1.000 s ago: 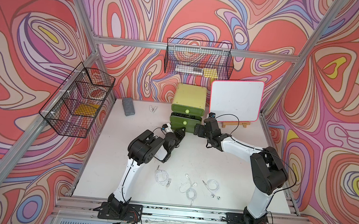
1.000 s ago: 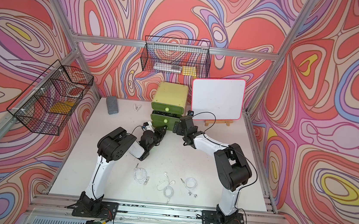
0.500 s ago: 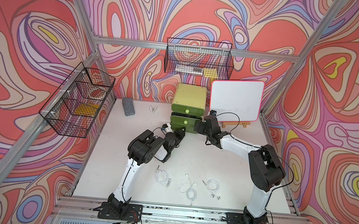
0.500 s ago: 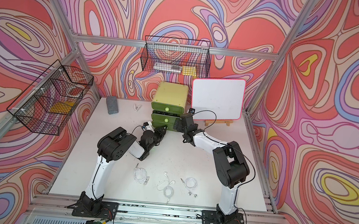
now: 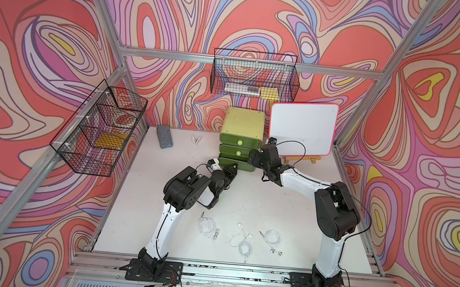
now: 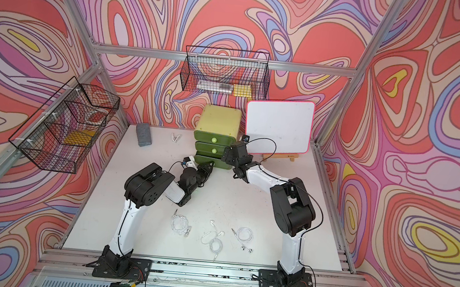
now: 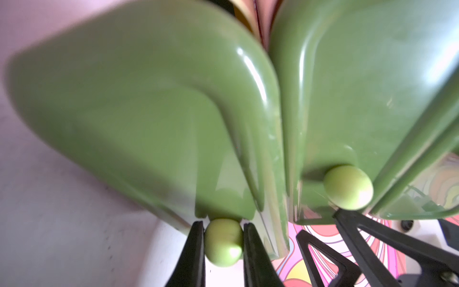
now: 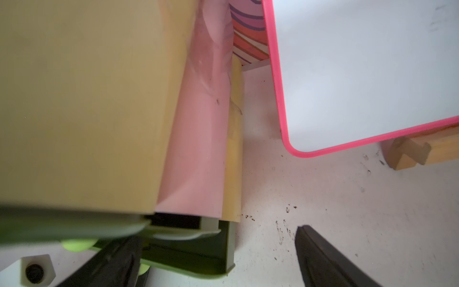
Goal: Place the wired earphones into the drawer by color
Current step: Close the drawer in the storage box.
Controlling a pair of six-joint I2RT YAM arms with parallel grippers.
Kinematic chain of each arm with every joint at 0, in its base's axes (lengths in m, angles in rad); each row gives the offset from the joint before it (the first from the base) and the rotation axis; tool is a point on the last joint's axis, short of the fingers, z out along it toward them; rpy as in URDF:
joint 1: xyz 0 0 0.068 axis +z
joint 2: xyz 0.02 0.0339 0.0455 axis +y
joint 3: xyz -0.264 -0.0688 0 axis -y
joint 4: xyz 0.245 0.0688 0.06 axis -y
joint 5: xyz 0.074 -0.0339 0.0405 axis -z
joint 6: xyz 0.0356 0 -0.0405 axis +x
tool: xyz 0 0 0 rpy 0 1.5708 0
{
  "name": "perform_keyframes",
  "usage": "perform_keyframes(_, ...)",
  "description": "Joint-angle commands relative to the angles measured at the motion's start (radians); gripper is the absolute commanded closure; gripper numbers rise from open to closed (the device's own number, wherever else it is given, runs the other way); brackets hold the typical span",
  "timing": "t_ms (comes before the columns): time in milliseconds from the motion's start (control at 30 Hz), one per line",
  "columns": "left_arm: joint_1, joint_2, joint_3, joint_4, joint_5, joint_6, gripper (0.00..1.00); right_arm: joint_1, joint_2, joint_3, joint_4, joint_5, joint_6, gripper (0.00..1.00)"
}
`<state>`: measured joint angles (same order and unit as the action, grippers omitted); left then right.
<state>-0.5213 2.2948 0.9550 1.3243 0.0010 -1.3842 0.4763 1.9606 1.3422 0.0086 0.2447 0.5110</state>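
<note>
- At the front of the table (image 5: 246, 203), three sets of white earphones (image 5: 243, 244) are laid loose, well apart from the drawer cabinet (image 5: 243, 122) at the back. No red or black set is seen on the table.
- The bottom drawer (image 5: 235, 165) appears to be drawn a little forward of the two above it. Its inside is hidden, and no clear travel can be made out over the last second.
- The knob (image 7: 223, 242) of that drawer is pinched by the left gripper (image 5: 230, 169), with the jaws clenched on either side of it. This hold is unchanged from a second ago.
- Change noted: the right gripper (image 5: 252, 159) has been brought in from just beside the cabinet to its right front corner, about level with the middle drawer.
- Its jaws are spread wide and nothing is held. In the right wrist view one finger is seen across the drawer fronts, and the other is out over bare table toward the whiteboard (image 5: 302, 128).
- Reading: the cabinet is probably about to be steadied by the right arm while the bottom drawer is pulled by the left. Otherwise a light cabinet could be dragged along by the knob.
- Standing of the task: the white sets are not yet stowed, and a drawer has to be opened far enough before any can be dropped in.
</note>
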Motion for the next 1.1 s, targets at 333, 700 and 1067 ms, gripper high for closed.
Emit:
perform_keyframes(333, -0.027, -0.056, -0.048, 0.006, 0.005, -0.004, 0.92, -0.016, 0.020, 0.026, 0.019, 0.016, -0.002, 0.03)
perform_keyframes(700, -0.051, -0.107, -0.115, 0.007, -0.013, -0.005, 0.93, -0.024, 0.025, 0.026, 0.024, 0.010, -0.003, 0.03)
perform_keyframes(1067, -0.072, -0.155, -0.186, 0.009, -0.031, -0.010, 0.94, -0.025, 0.021, 0.026, 0.026, 0.007, -0.012, 0.03)
